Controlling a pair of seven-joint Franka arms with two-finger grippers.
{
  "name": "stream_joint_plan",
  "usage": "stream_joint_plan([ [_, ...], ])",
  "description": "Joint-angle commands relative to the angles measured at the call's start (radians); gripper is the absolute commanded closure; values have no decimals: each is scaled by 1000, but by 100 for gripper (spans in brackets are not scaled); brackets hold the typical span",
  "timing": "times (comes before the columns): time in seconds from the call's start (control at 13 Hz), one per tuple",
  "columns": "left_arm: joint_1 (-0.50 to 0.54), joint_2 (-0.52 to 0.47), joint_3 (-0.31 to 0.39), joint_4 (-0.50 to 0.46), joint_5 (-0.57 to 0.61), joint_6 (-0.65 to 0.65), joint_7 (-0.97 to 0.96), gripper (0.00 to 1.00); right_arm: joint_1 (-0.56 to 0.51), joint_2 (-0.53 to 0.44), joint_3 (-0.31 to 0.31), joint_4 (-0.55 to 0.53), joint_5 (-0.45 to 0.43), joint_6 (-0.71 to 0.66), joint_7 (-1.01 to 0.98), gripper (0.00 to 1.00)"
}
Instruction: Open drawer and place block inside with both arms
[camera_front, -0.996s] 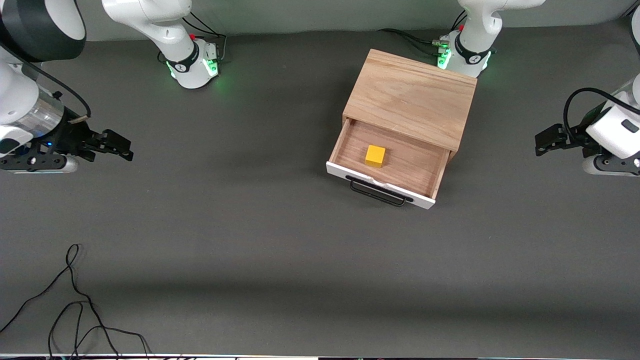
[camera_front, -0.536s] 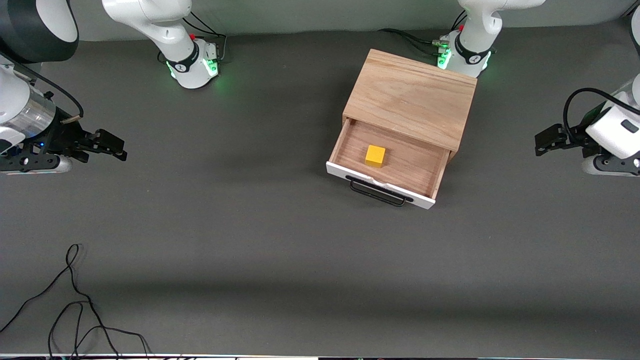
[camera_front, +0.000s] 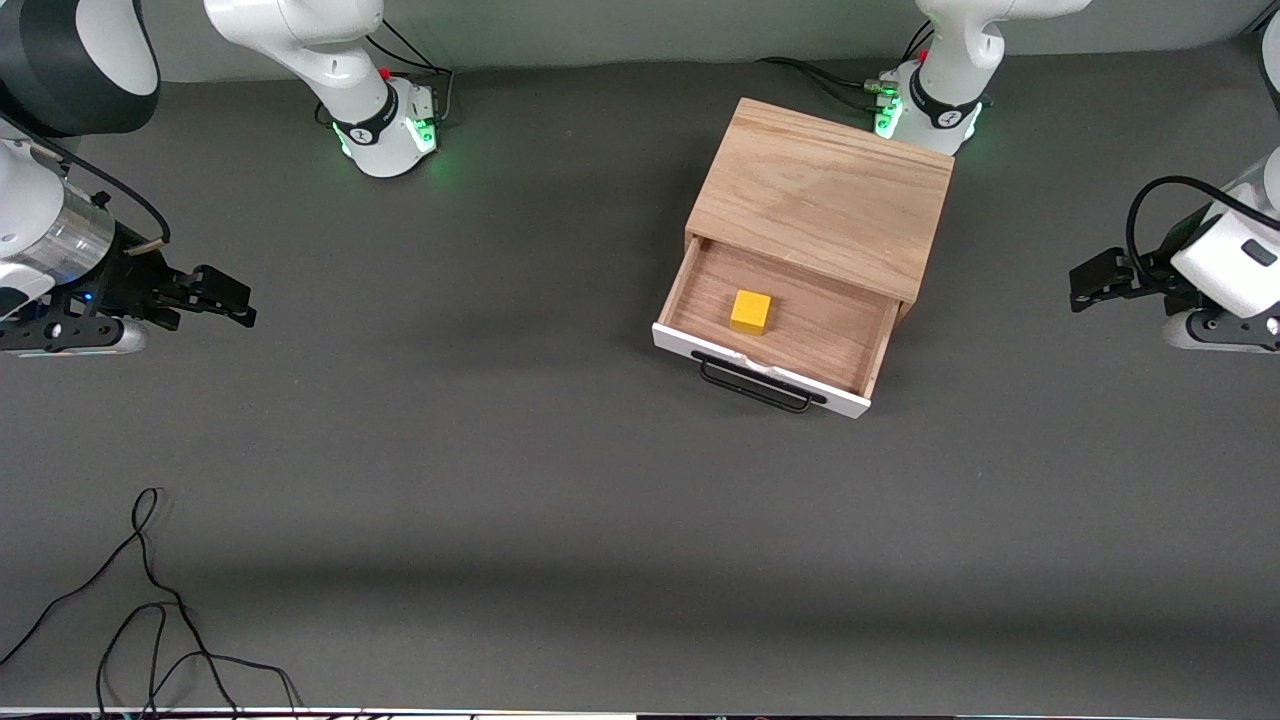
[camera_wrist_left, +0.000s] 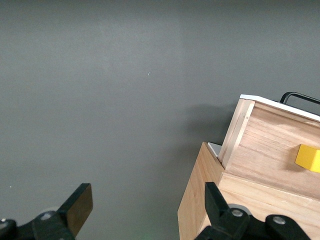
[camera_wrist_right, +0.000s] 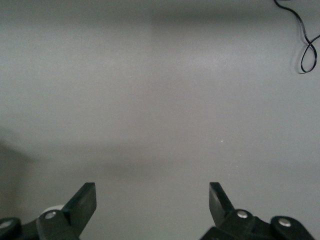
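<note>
The block (camera_front: 750, 311), a small yellow cube, lay on the floor of the drawer (camera_front: 845, 335), a little toward the right arm's end of the tray and apart from its walls; in the left wrist view it showed at the right edge, inside the open drawer. The drawer stood pulled out of the cabinet (camera_front: 822, 195) toward the front camera, its white front panel (camera_front: 856, 404) and black wire handle (camera_front: 755, 386) nearest that camera. The cabinet, a light oak box, sat on the table (camera_front: 500, 450) close to the edge where the bases stood, right in front of the left arm's base (camera_front: 928, 112) and turned slightly askew to that edge. The left gripper (camera_front: 1090, 282) hung over the left arm's end of the table, well apart from the cabinet, fingers (camera_wrist_left: 79, 205) spread wide and holding nothing. The right gripper (camera_front: 232, 300) hung over the right arm's end of the table, likewise empty, its fingers (camera_wrist_right: 85, 200) wide apart over bare grey surface. The right arm's base (camera_front: 388, 125) glowed green along the same edge as the other base. A loose black cable (camera_front: 150, 610) lay coiled at the table's corner nearest the front camera, at the right arm's end.
</note>
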Motion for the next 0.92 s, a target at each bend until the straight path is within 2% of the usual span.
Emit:
stream_joint_plan([
  [0.0, 4, -16, -3, -12, -4, -11, 16, 0, -6, -2, 0, 20, -15, 2, -26, 0],
  [0.15, 2, -15, -3, -12, -4, -9, 16, 0, -4, 1, 0, 39, -17, -36, -28, 0],
  [0.84, 1, -13, -3, -12, -4, -8, 15, 0, -4, 7, 2, 45, -17, -38, -28, 0],
])
